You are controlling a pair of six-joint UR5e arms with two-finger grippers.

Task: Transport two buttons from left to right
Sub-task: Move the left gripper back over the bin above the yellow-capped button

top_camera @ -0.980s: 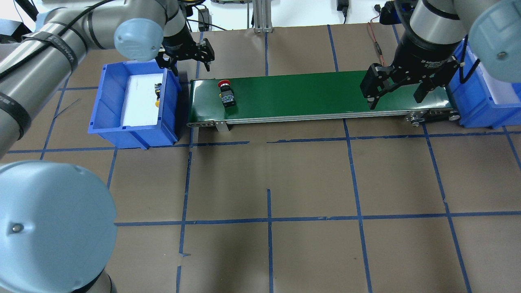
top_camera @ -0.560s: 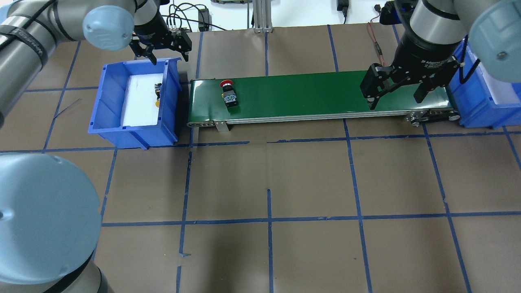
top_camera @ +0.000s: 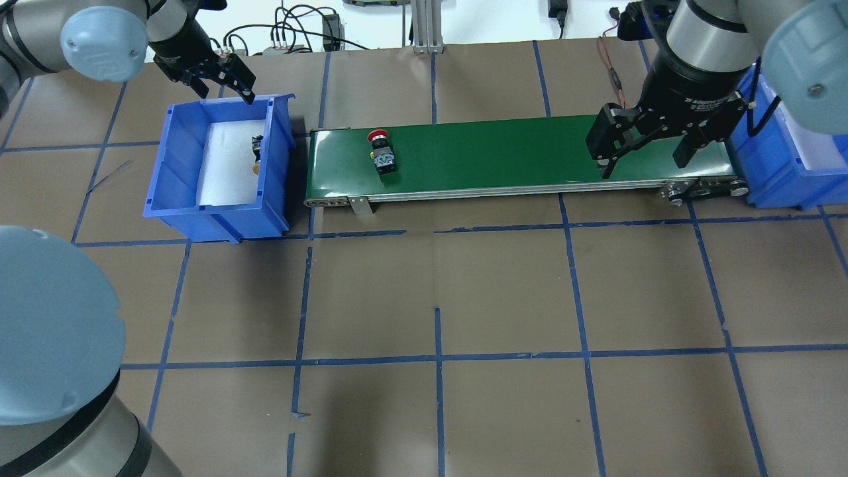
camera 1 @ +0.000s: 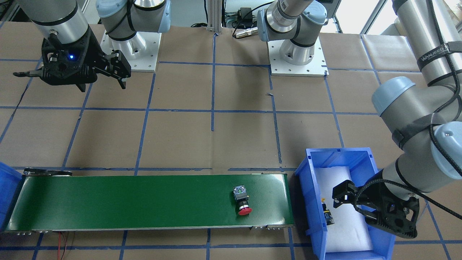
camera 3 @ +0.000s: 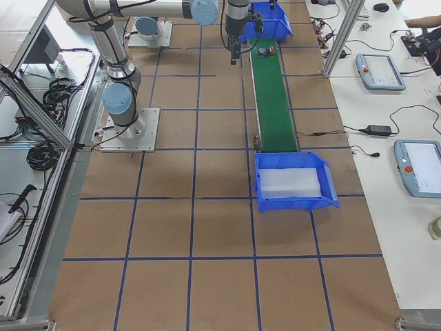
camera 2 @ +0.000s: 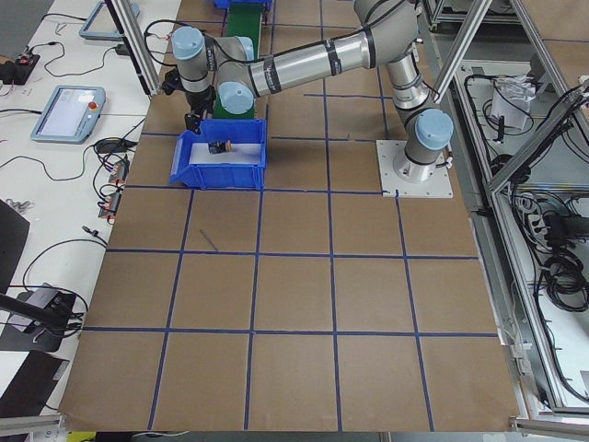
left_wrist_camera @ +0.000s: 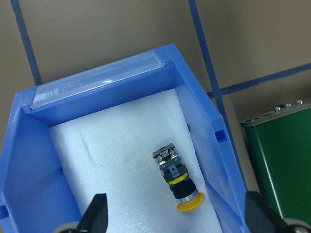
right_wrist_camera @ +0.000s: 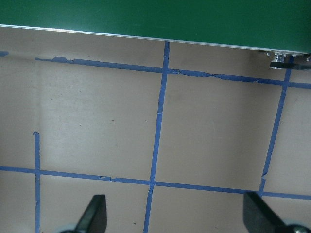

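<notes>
The red-capped button (top_camera: 381, 154) lies on its side on the left part of the green conveyor belt (top_camera: 517, 149); it also shows in the front view (camera 1: 242, 201). The yellow-capped button (top_camera: 256, 156) lies on white foam in the left blue bin (top_camera: 165, 165), and shows in the left wrist view (left_wrist_camera: 176, 179). My left gripper (top_camera: 218, 83) is open and empty, above the inside of the bin. My right gripper (top_camera: 644, 160) is open and empty, above the bare table on my side of the belt.
A second blue bin (top_camera: 782, 169) with white foam stands at the conveyor's right end, partly hidden by my right arm in the top view. The table is brown paper with blue tape lines (top_camera: 437, 358). Cables lie along the far edge (top_camera: 298, 33).
My left gripper has moved left, from the conveyor's left end to above the inside of the left bin. The red button has shifted a little right on the belt. The right arm has not moved.
</notes>
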